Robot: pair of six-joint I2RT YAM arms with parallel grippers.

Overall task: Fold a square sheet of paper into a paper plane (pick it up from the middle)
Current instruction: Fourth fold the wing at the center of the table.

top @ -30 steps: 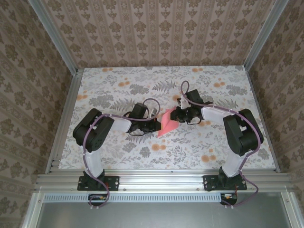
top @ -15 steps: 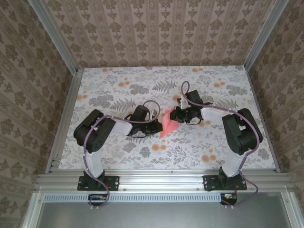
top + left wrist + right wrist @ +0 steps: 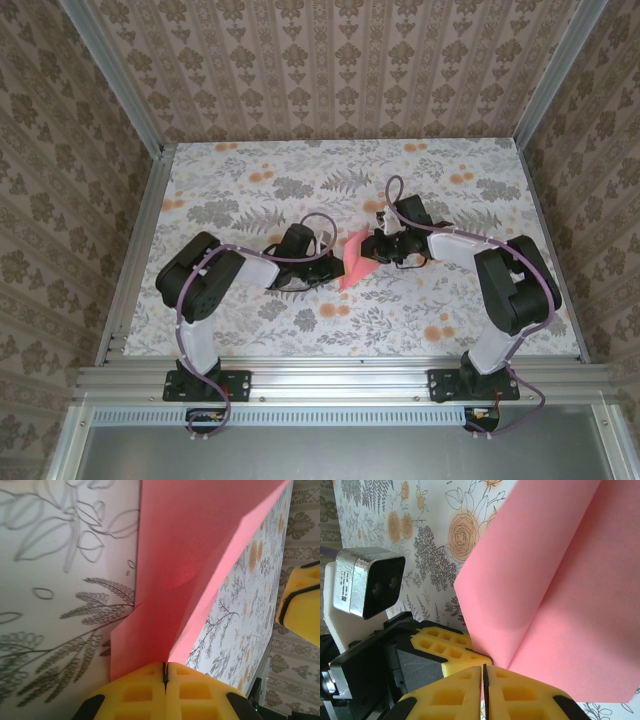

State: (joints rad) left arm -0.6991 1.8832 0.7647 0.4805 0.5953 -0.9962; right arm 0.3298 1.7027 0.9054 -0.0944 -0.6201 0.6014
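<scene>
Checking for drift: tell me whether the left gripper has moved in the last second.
Yes: the left gripper has shifted slightly toward the near rail.

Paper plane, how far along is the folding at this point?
Done: the pink paper is creased, and a fold line shows in each wrist view. In hand: the left tool and right tool are each shut on an edge of it, holding it between them. Left: it looks broad, not yet a slim dart, so the narrowing folds likely remain.
</scene>
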